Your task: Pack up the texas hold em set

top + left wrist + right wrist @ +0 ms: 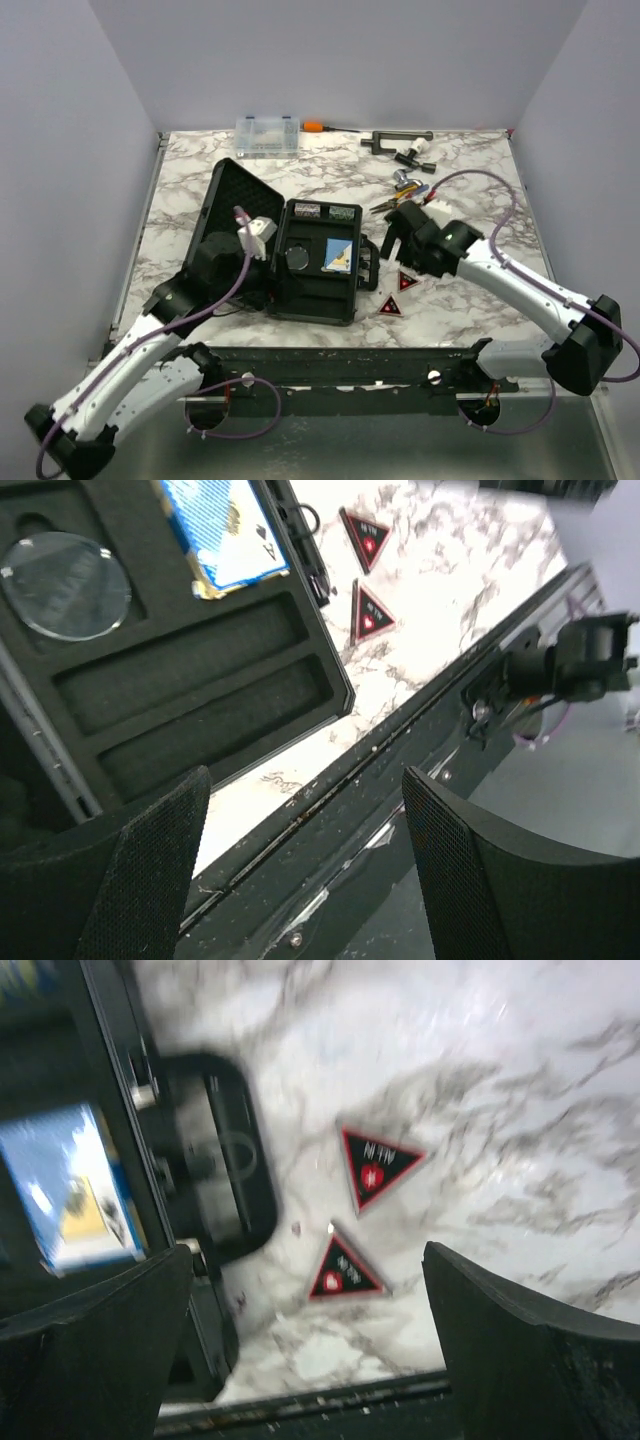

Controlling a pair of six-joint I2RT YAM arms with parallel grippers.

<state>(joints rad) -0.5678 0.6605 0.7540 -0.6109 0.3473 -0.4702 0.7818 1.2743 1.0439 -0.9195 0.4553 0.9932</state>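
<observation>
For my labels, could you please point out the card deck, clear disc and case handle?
card deck (pixel 339 254), top external view, middle of its face.
clear disc (pixel 67 585), left wrist view, its centre.
case handle (pixel 258 1170), right wrist view, its outer bar.

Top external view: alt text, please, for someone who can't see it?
An open black briefcase sits on a marble table, a blue card deck in its tray and two red-black triangles lying beside it. Two robot arms reach toward it; tools lie at the far edge.

- Top camera: high above the near edge, facing down across the whole table (pixel 175 190).
- Wrist cameras: close, angled down; both show the two triangles (pixel 370 612).
</observation>
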